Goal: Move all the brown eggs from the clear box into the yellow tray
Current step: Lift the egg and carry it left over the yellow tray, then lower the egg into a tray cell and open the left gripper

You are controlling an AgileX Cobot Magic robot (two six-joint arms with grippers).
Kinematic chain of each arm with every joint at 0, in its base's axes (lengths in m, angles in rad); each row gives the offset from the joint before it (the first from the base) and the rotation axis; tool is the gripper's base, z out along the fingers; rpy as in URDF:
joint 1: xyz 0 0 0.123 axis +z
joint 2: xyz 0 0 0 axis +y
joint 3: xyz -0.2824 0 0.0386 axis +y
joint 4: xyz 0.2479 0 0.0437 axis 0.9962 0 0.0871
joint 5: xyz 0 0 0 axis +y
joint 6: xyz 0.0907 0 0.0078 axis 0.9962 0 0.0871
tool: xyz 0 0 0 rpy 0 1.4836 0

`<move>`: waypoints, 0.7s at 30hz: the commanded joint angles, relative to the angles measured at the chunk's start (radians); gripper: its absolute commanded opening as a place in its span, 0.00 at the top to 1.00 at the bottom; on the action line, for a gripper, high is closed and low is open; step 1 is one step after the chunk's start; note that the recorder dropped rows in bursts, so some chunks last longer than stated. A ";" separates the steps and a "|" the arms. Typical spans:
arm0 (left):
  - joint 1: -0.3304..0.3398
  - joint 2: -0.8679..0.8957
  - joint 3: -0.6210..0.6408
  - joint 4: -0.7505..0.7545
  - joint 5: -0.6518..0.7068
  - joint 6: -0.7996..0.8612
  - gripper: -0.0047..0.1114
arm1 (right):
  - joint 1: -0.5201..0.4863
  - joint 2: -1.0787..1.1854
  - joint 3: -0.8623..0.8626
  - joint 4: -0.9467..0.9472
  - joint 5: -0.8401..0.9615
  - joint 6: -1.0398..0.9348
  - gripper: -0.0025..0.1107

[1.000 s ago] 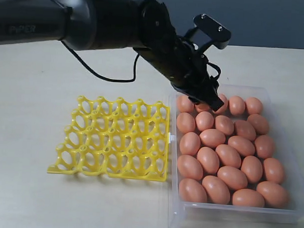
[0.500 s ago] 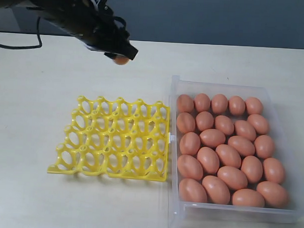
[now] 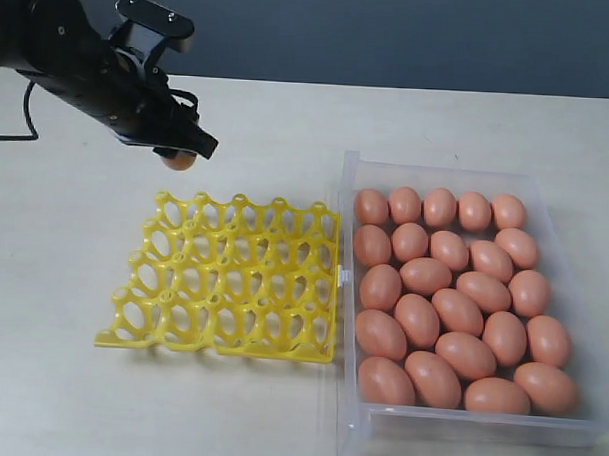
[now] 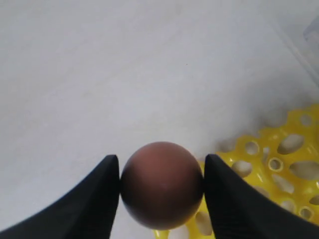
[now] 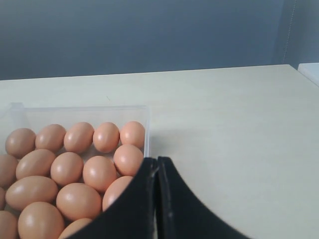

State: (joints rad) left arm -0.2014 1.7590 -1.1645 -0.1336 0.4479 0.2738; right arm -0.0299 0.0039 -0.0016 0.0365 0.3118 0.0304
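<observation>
- Hovering over the table (image 3: 54, 229) just beyond the yellow tray's far left corner, the left gripper (image 4: 161, 165) is clamped on one brown egg (image 3: 177, 163).
- The yellow tray (image 3: 223, 275) lies flat, every cup bare.
- Its right edge seems to touch the clear box (image 3: 458, 425), though that is hard to confirm.
- The other brown eggs (image 3: 424, 275) fill the box in close rows.
- The right gripper (image 5: 157, 199) has its jaws pressed together, holding nothing.
</observation>
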 commanded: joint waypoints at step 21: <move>-0.001 -0.002 0.208 -0.108 -0.221 -0.008 0.96 | 0.000 -0.004 0.002 -0.001 -0.007 -0.005 0.98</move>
State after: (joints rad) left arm -0.2014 1.7590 -0.9608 -0.2186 0.2431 0.2672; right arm -0.0299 0.0039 -0.0016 0.0365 0.3118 0.0304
